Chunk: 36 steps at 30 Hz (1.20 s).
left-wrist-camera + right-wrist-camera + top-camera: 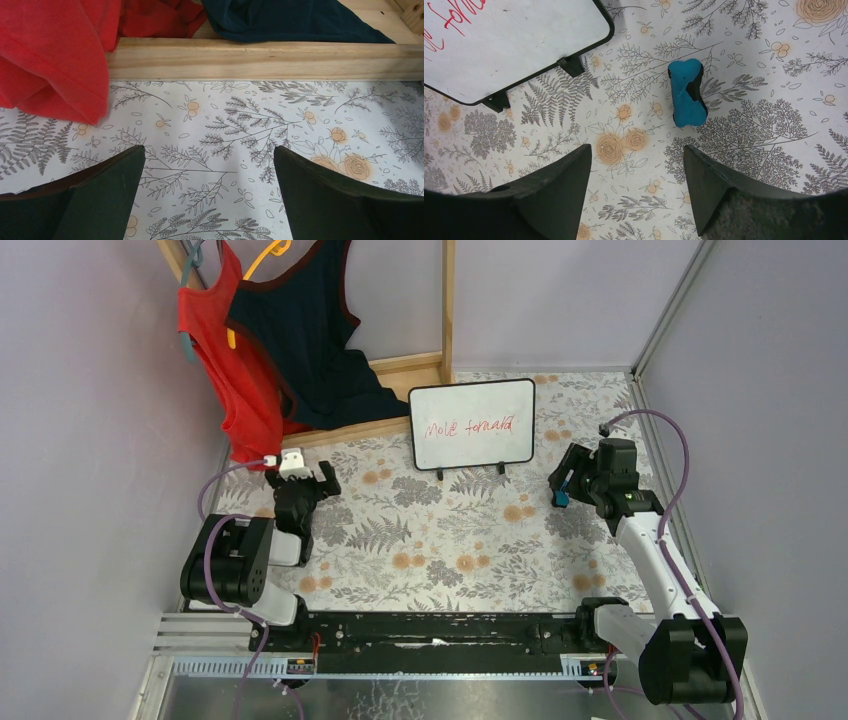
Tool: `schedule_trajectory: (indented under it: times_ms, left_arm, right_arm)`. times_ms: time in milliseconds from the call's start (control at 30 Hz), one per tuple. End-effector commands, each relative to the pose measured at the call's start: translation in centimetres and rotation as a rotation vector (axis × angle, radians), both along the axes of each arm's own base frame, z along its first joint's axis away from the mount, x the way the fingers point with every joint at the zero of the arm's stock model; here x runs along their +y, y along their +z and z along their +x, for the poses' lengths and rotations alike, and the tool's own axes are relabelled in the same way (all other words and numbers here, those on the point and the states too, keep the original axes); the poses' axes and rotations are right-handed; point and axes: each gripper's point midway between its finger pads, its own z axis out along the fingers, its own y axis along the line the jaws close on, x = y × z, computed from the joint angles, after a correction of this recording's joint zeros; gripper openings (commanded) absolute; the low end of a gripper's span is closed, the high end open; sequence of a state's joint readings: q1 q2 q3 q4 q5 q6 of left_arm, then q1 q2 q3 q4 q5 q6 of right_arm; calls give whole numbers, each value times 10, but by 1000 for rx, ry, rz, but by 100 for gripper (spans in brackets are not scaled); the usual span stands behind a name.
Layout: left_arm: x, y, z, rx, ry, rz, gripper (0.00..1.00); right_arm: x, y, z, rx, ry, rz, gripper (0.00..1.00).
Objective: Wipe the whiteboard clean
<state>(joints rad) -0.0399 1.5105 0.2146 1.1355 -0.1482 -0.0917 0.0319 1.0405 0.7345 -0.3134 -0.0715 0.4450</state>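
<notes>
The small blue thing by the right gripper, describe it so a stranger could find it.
On the flowered table stands a whiteboard with red writing. Right of its feet, just ahead of the right gripper, lies a short block. It is bright blue, pinched at the waist, with a black patch.

Black-and-white left arm (232, 562) and right arm (655, 550), thin purple cables (687, 455), dark matte wedge-shaped fingers (555, 190)
</notes>
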Motion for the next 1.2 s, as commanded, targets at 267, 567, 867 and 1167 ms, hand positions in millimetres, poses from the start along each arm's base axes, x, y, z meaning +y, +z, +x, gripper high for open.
schedule_trajectory:
  times_ms: [267, 567, 867, 1167]
  left_arm:
    - [-57, 45, 33, 139, -360, 41, 98]
    - [-140, 77, 10, 210, -893, -116, 87]
    - [-165, 82, 37, 251, -1141, -245, 81]
    - [-169, 103, 76, 189, -1158, -303, 80]
  right_arm:
    - [8, 18, 0, -52, 43, 18, 74]
    - [6, 26, 0, -62, 41, 10, 74]
    - [6, 24, -2, -53, 33, 18, 74]
    - [3, 25, 1, -32, 21, -1, 74]
